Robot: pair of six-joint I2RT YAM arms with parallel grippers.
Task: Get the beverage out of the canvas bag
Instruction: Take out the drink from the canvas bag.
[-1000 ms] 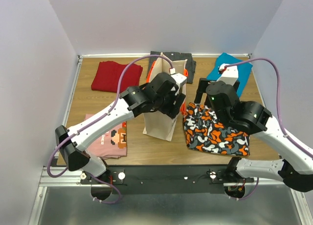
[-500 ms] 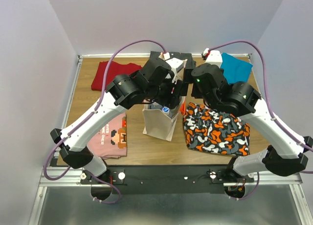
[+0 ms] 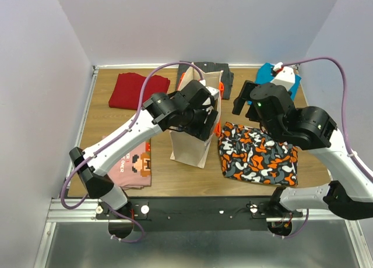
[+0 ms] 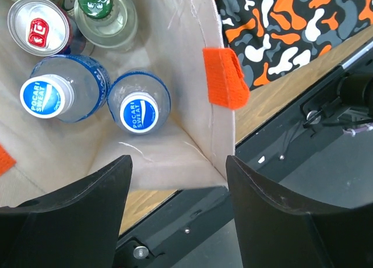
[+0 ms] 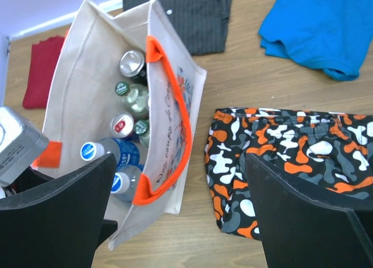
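Observation:
The beige canvas bag (image 3: 189, 147) stands upright mid-table with orange handle pieces (image 4: 224, 77) at its rim. Inside it are two blue-capped beverage bottles (image 4: 139, 112), a red-topped can (image 4: 39, 31) and a green-capped bottle (image 4: 98, 2); the right wrist view also shows the bag (image 5: 87, 76) holding several drinks. My left gripper (image 4: 178, 163) hovers open over the bag's near corner, with nothing between its fingers. In the top view the left gripper (image 3: 205, 123) sits over the bag's mouth. My right gripper (image 5: 180, 163) is wide open, to the right of the bag and above it.
Folded clothes lie around the bag: camouflage shorts (image 3: 256, 154) to its right, a blue shirt (image 3: 267, 77) at the back right, a dark striped garment (image 5: 186, 11) behind, a red shirt (image 3: 131, 90) at the back left, a pink printed shirt (image 3: 131, 163) at the front left. A black rail (image 3: 198, 207) runs along the near edge.
Half a second ago both wrists stood raised together over the bag's far end. The left wrist has dropped back over the bag's mouth and the right wrist has swung off to the right.

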